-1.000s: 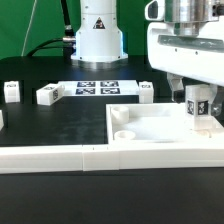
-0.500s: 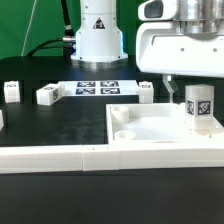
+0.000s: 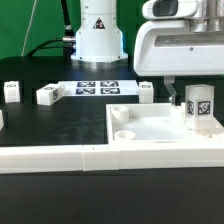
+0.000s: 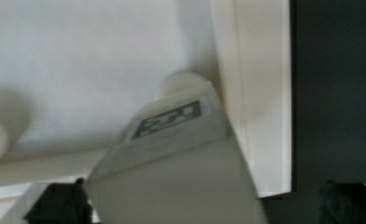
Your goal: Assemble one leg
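The leg (image 3: 199, 108) is a small white block with a marker tag on its face. It stands upright on the large white panel (image 3: 150, 125) at the exterior view's right. My gripper (image 3: 196, 94) hangs just above and around its top, open, with one finger (image 3: 170, 93) showing beside the leg and apart from it. In the wrist view the leg (image 4: 171, 150) sits between my spread fingertips (image 4: 64, 200) on the panel (image 4: 91, 60), and my gripper (image 4: 206, 205) does not clamp it.
Three more small white blocks lie on the black table: far left (image 3: 12, 91), left of middle (image 3: 48, 95) and behind the panel (image 3: 146, 92). The marker board (image 3: 97, 87) lies at the back. A white rail (image 3: 50, 158) runs along the front. The robot base (image 3: 97, 35) stands behind.
My gripper has moved a little at the same height and its fingers have let go. The leg stays standing on the panel.
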{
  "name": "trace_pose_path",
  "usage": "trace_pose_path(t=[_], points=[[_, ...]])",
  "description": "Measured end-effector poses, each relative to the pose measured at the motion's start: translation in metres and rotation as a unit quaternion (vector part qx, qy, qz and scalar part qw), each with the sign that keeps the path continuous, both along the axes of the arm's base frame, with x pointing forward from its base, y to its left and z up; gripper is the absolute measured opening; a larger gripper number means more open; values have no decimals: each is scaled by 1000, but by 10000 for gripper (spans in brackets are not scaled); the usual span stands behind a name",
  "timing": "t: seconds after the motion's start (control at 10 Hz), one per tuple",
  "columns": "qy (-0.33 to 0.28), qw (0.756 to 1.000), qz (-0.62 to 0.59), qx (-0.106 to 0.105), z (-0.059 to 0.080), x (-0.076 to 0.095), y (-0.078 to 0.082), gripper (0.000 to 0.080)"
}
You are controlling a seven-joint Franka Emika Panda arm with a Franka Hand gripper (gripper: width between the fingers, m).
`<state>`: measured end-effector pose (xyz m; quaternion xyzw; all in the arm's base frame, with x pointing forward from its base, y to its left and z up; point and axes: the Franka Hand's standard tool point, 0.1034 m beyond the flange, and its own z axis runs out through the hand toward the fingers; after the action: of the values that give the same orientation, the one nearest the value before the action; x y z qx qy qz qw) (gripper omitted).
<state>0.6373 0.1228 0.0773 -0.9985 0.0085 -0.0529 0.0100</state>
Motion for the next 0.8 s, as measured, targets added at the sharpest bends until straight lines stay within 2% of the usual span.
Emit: trace_pose_path(t=[0.3,0.4,0.5,0.6,0.8], points=[[-1,998,55,-8,-1,0,-2,622],[0,998,55,-8,-1,0,-2,444],[0,998,55,-8,-1,0,-2,444],[0,998,55,-8,-1,0,-2,286],[3,999,39,-6,-2,0,-4,288]])
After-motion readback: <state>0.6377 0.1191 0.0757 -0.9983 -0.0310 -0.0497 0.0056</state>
